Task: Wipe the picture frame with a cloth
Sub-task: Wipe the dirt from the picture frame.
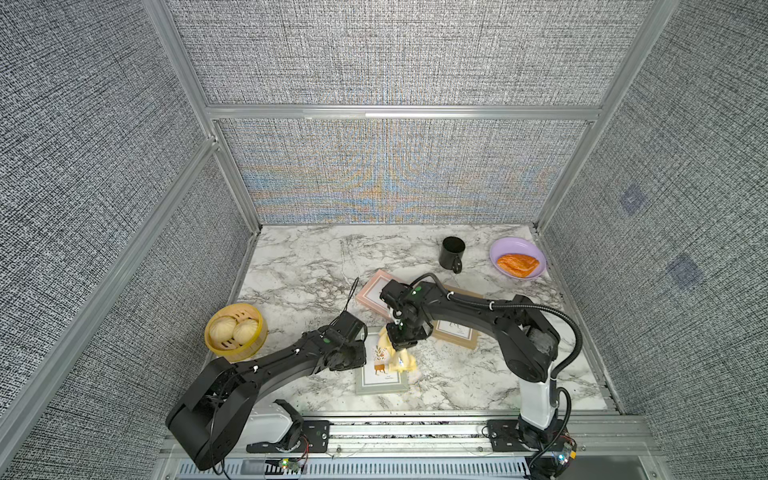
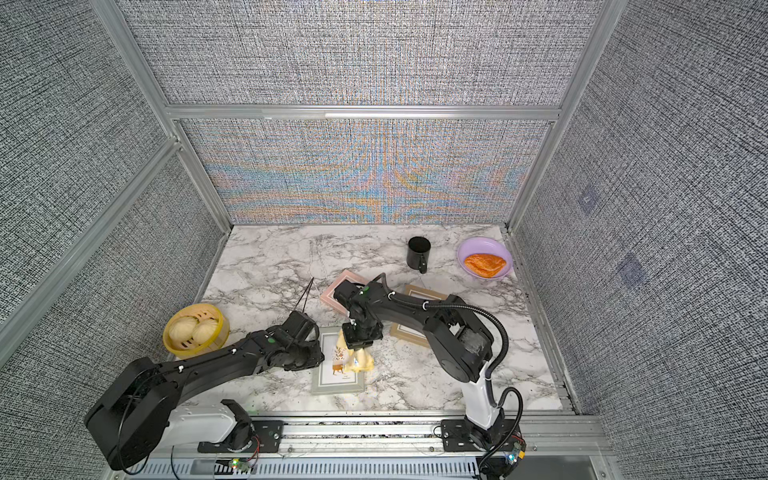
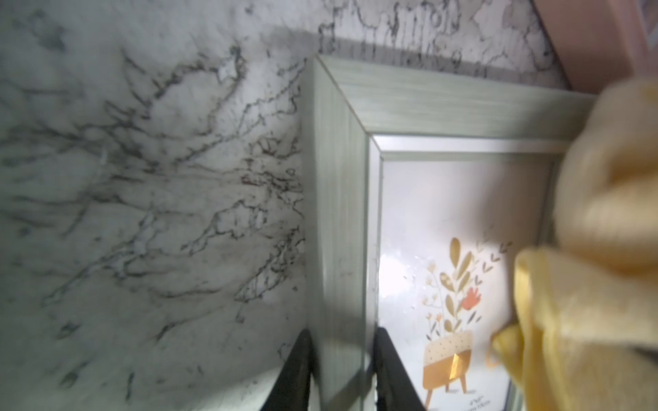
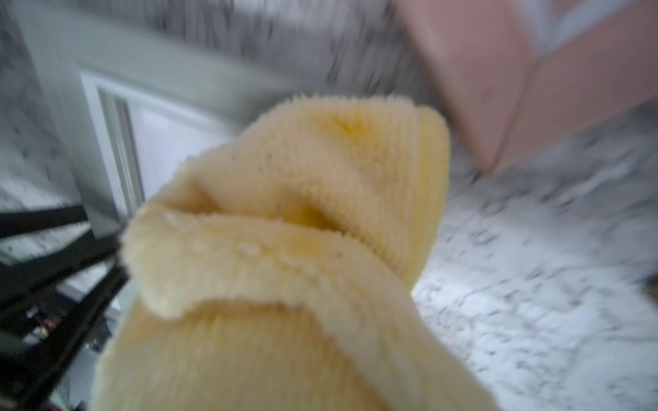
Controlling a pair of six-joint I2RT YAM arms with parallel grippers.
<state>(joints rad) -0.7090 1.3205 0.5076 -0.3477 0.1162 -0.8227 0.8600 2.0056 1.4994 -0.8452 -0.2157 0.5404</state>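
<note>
Nothing readable, honestly. The grey frame (image 3: pixel 338 220) has tiny print (image 3: pixel 479 405) at 6 o'clock of its plant drawing (image 3: pixel 452 313), too blurry to make out.

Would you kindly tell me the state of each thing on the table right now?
Grey-green rectangular picture frame: flat, rim clamped by left tool.
Pale-yellow fabric cloth: bunched in right tool, over that frame.
Pink picture frame: flat.
Tan picture frame: flat.
Black mug: upright.
Lilac plate: holds pastry.
Yellow bamboo steamer: open, two buns.
</note>
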